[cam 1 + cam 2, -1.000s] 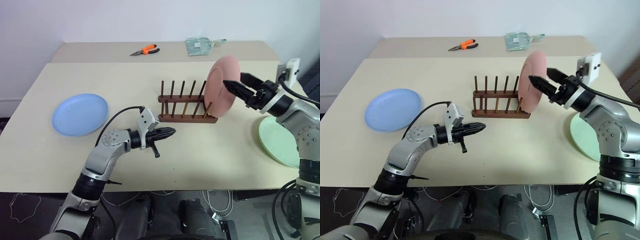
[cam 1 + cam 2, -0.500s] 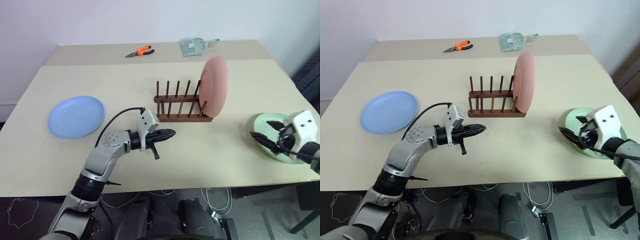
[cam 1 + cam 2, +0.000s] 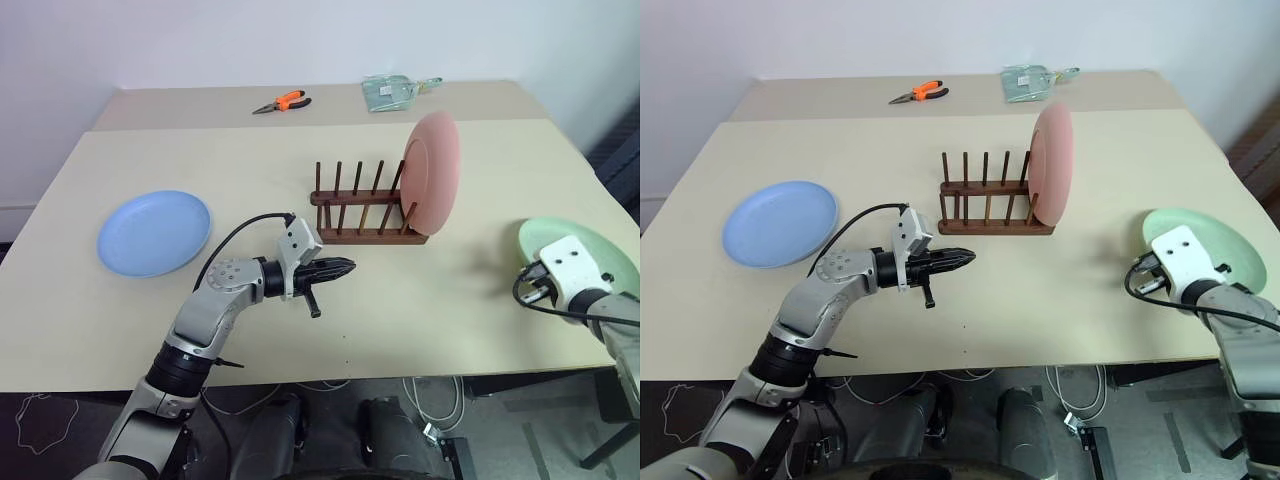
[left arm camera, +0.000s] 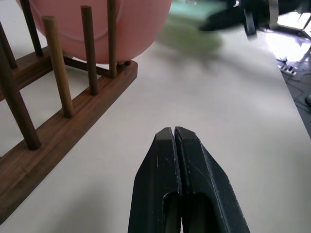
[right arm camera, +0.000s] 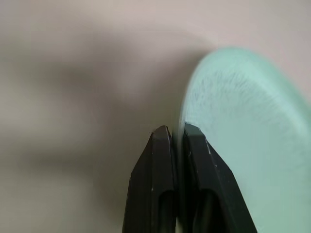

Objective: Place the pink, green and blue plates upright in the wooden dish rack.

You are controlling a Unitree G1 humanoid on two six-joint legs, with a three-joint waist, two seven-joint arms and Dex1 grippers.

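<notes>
We've got the pink plate (image 3: pixel 431 172) standing upright in the wooden dish rack (image 3: pixel 365 213), at its right end. Left fingers (image 4: pixel 176 145) pressed together, empty, just in front of the rack. Right fingers (image 5: pixel 171 138) clamped on the green plate's (image 3: pixel 584 254) rim, well right of the rack; blue plate (image 3: pixel 154 232) flat, well left.

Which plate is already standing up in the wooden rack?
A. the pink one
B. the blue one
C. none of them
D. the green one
A: the pink plate stands upright between the pegs at the right end of the wooden rack, while the blue plate lies flat on the table and the green plate is tilted in the right gripper.
</notes>
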